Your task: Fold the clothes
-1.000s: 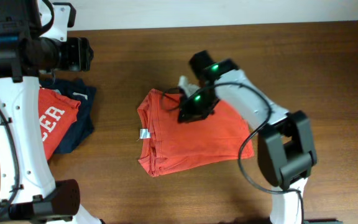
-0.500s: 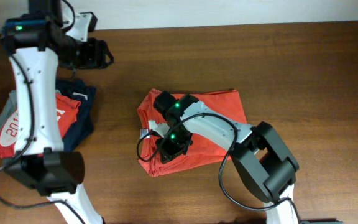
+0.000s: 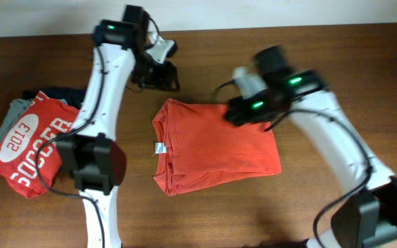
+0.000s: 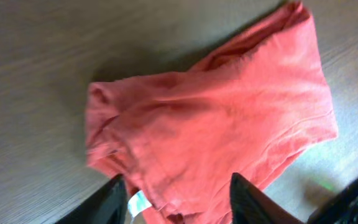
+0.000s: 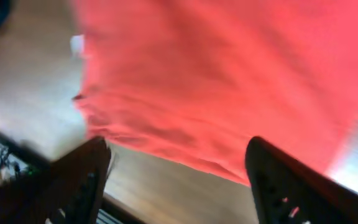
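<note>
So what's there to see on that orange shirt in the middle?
The orange shirt lies folded into a rough rectangle on the brown wooden table, plain side up, no print showing. It looks like soft cotton, lightly wrinkled, its layered edges bunched at one end, where a small white tag sticks out. Nothing grips it.

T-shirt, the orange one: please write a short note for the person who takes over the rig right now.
Left gripper: open, empty, beside the T-shirt's far left corner.
Right gripper: open, empty, over its far edge.
T-shirt: mid-table, lying free, folded to a rough rectangle, tag at its left edge.
Done: folding, it seems.
Left: perhaps neaten the bunched left edge, or move it to the pile.
</note>
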Available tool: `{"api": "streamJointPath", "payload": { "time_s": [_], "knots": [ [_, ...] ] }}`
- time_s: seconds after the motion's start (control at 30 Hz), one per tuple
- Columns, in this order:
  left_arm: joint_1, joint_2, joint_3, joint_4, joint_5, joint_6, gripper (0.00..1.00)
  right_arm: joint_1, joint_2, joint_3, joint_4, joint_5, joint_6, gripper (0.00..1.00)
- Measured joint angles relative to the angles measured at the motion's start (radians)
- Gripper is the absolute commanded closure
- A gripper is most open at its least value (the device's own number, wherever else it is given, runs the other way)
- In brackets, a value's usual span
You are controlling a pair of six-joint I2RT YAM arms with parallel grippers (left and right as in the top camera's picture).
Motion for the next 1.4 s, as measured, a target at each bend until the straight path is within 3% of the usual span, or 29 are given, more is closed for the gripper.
{"api": "streamJointPath", "payload": {
  "time_s": [0.17,0.37,0.73,1.03,1.4],
  "knots": [
    [-0.034,0.101,0.0,-0.027,-0.039,0.002,0.63,-0.184,0.078,-0.001,-0.022,-0.016,-0.04,0.23],
    [-0.04,0.193,-0.037,-0.04,-0.147,0.002,0.68,-0.296,0.225,-0.002,-0.039,-0.063,-0.118,0.23],
    [-0.014,0.219,-0.092,-0.069,-0.328,-0.041,0.69,-0.344,0.445,-0.005,-0.04,-0.141,-0.298,0.23],
    [0.015,0.219,-0.092,-0.068,-0.355,-0.05,0.69,-0.344,0.459,-0.05,-0.032,-0.315,-0.41,0.24],
    [0.014,0.219,-0.092,-0.068,-0.359,-0.093,0.69,-0.344,0.481,-0.089,-0.018,-0.422,-0.456,0.78]
  ]
}}
